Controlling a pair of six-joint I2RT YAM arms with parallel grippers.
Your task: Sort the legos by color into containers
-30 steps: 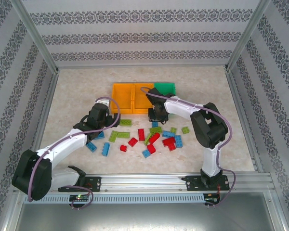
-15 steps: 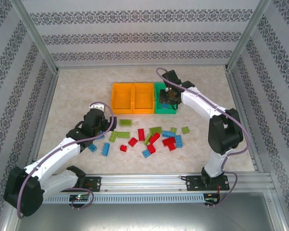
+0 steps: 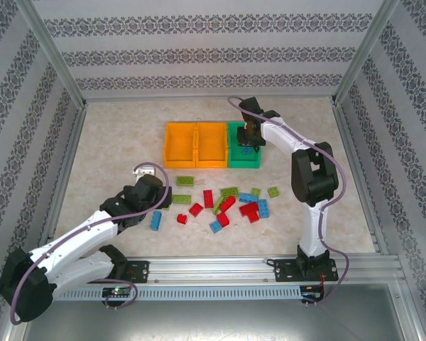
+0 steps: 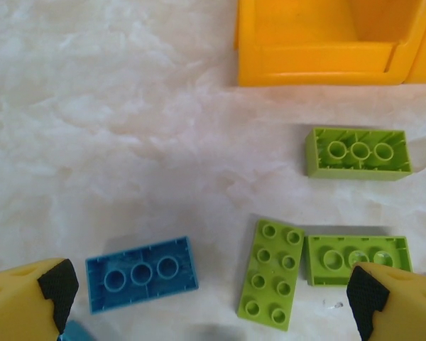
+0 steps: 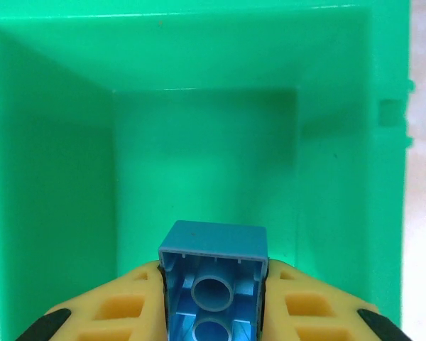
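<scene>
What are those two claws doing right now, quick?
Left gripper: open, holding nothing.
Right gripper: closed on a blue lego, above the green bin.

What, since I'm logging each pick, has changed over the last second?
The right gripper carried a blue brick from the brick pile to over the green bin, still clamped. The left gripper, open, drew back toward its base. The orange bins and the pile stayed put.
</scene>
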